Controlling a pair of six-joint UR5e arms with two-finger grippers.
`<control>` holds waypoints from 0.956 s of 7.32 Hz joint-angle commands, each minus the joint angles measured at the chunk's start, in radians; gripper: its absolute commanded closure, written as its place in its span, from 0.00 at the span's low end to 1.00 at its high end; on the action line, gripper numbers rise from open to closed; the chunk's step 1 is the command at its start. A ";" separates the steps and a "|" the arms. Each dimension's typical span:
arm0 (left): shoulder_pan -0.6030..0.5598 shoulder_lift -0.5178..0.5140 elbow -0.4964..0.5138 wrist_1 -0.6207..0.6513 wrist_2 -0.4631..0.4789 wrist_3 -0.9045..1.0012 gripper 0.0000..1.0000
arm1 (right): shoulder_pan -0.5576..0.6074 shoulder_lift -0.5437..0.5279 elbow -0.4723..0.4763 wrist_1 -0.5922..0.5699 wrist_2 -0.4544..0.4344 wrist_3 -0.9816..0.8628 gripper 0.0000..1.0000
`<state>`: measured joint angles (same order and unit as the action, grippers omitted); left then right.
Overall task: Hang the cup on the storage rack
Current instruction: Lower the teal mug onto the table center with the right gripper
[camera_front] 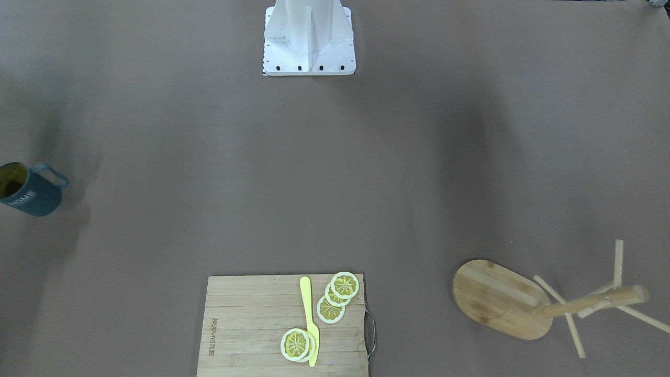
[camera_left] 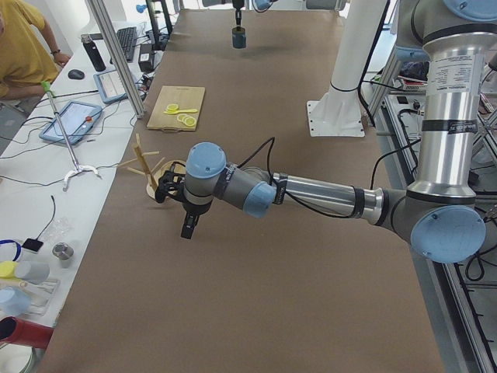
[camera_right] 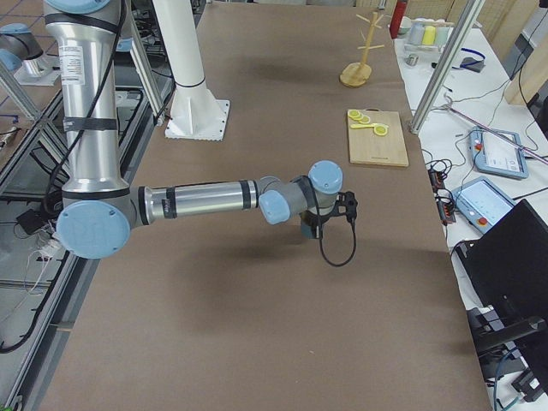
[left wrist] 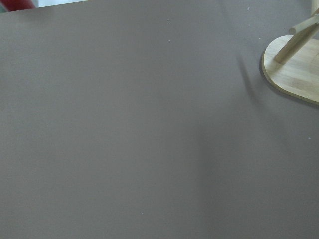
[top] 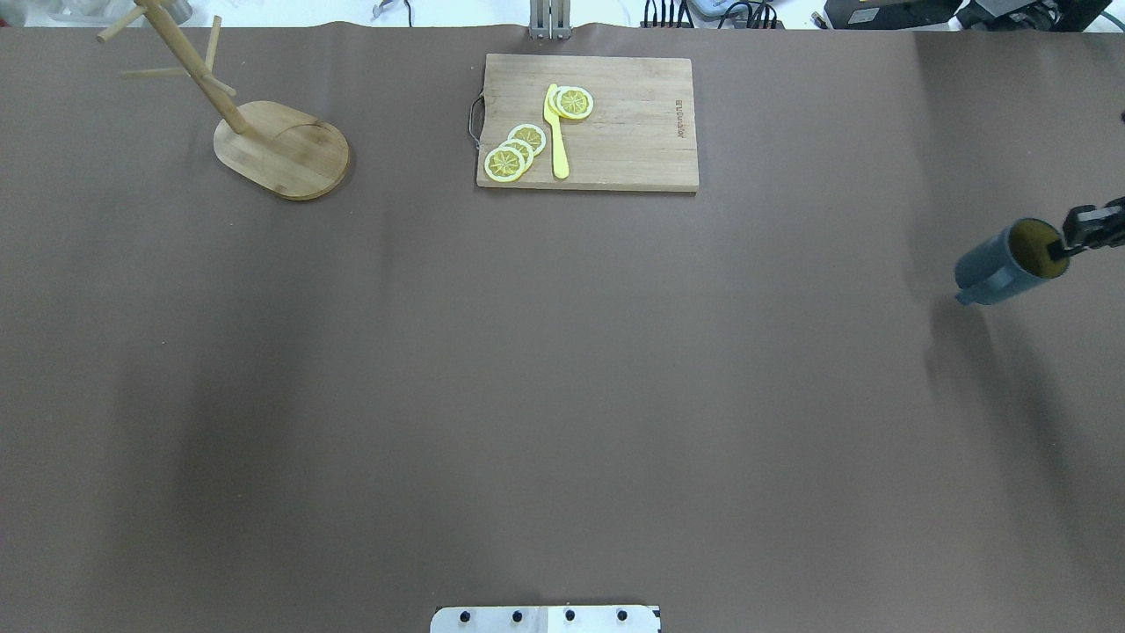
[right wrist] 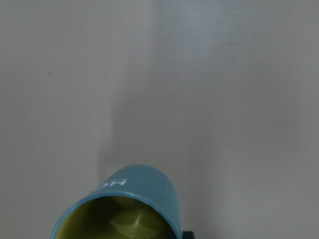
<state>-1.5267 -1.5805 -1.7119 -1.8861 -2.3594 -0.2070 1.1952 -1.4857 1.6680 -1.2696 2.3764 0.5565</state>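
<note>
The dark blue-grey cup (top: 997, 264) with a yellow-green inside hangs tilted near the table's right end. My right gripper (top: 1074, 237) is shut on its rim, one finger inside, and holds it above the table. The cup also shows in the front view (camera_front: 32, 195), the left view (camera_left: 239, 37) and the right wrist view (right wrist: 134, 199). The bamboo storage rack (top: 281, 151) stands upright at the far left corner; it also shows in the front view (camera_front: 497, 296) and the left wrist view (left wrist: 294, 74). My left gripper (camera_left: 189, 225) hovers near the rack (camera_left: 147, 167); I cannot tell whether it is open or shut.
A bamboo cutting board (top: 633, 132) with lemon slices (top: 514, 154) and a yellow knife (top: 556, 132) lies at the far middle. The robot's white base (camera_front: 309, 47) stands at the near edge. Desks with tablets run along the far side (camera_left: 78, 116).
</note>
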 commanded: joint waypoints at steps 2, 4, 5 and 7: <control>0.031 -0.001 -0.003 -0.031 -0.001 -0.003 0.01 | -0.306 0.262 0.047 -0.008 -0.156 0.471 1.00; 0.046 -0.003 -0.002 -0.030 0.000 -0.005 0.03 | -0.448 0.402 0.067 -0.074 -0.253 0.664 1.00; 0.074 -0.006 -0.002 -0.040 0.002 -0.002 0.03 | -0.512 0.473 0.087 -0.180 -0.308 0.677 1.00; 0.158 -0.007 -0.006 -0.245 -0.001 -0.108 0.02 | -0.578 0.516 0.087 -0.247 -0.361 0.678 1.00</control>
<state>-1.4142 -1.5908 -1.7145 -2.0115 -2.3573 -0.2367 0.6612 -0.9983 1.7533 -1.4776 2.0469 1.2278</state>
